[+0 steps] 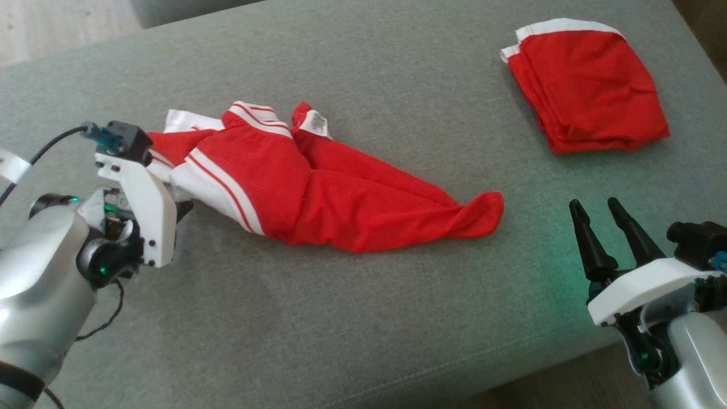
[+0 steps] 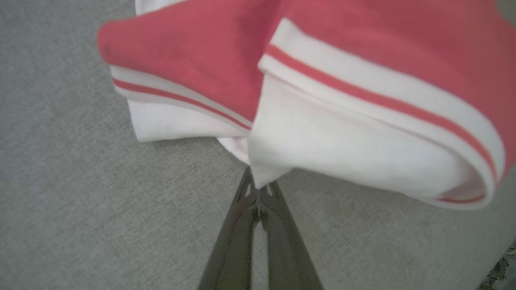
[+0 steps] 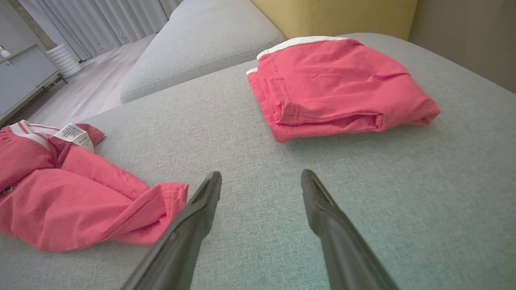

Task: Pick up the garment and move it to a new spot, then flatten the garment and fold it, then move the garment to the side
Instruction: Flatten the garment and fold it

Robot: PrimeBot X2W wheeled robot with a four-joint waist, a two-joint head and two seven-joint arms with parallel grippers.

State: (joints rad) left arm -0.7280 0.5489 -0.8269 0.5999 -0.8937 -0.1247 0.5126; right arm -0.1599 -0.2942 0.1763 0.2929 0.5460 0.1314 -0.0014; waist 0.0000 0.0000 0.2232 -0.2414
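Grey woven sofa cushion (image 1: pixel 397 318), broad and flat, is the work surface. The crumpled red fabric garment with white red-striped trim (image 1: pixel 341 199) lies on it, left of centre in the head view. It is bunched into a long wedge, trim end toward the robot's left, tapered red end toward the right. A small white care label (image 1: pixel 314 122) sticks up at its far edge.

Left gripper (image 2: pixel 260 188): both dark fingers pressed together, a fold of the white trim pinched between the tips (plain in the left wrist view; in the head view the white wrist housing covers most of it). Hard to say from these angles whether the pinched edge is raised off the cushion or resting on it.

Right gripper (image 1: pixel 594 204): fingers spread apart, nothing between them, at lower right over bare cushion, apart from the garment's tapered end.

Folded red cloth garment with a white band (image 1: pixel 585 96): a flat stack at the cushion's far right, well apart from the crumpled one.

Right wrist view, background: a second grey cushion (image 3: pixel 201 44), a yellow upholstered backrest (image 3: pixel 334 16), pale pleated curtains (image 3: pixel 100 24).
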